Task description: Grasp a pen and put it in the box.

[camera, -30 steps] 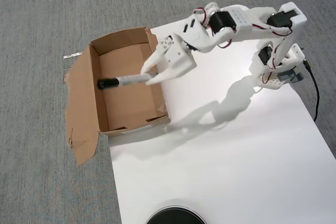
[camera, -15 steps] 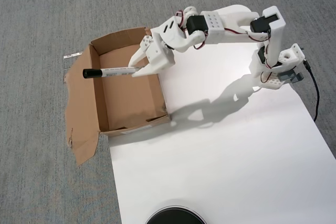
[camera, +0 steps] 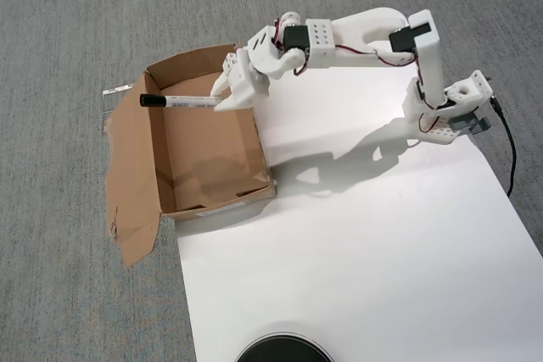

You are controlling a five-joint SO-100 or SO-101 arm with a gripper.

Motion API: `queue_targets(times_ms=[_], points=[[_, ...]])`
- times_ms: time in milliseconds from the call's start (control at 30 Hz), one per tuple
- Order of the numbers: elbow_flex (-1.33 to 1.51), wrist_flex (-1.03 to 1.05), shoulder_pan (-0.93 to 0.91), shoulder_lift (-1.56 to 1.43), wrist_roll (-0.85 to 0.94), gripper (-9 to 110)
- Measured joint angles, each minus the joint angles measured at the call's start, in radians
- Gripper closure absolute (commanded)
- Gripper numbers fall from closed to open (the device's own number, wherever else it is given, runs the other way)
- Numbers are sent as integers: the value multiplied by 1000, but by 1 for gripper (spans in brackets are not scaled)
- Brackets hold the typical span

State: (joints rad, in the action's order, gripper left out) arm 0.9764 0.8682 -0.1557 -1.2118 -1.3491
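In the overhead view, the brown cardboard box (camera: pixel 208 163) lies open at the left edge of the white sheet, with ragged flaps spread onto the carpet. The white pen (camera: pixel 182 101) with a black cap hangs level over the box's far part, its cap reaching the left wall. My gripper (camera: pixel 222 100) is shut on the pen's right end, above the box's upper right area. The white arm stretches left from its base (camera: pixel 445 116) at the right.
A white sheet (camera: pixel 356 243) covers the right of the grey carpet. A round black object (camera: pixel 284 350) shows at the bottom edge. A black cable (camera: pixel 509 150) runs down from the arm's base. A small white strip (camera: pixel 119 90) lies on the carpet left of the box.
The arm has stretched further left and towards the box's far wall, carrying the pen with it. The pen's cap moved from the middle of the box's left wall to its upper part.
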Motion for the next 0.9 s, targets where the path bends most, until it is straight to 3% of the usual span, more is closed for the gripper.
queue_targets(times_ms=[267,700,900], points=[[-2,2,-2,130,-124,101],[-3,2,9,235,-137,101],[-3,2,9,233,-140,90]])
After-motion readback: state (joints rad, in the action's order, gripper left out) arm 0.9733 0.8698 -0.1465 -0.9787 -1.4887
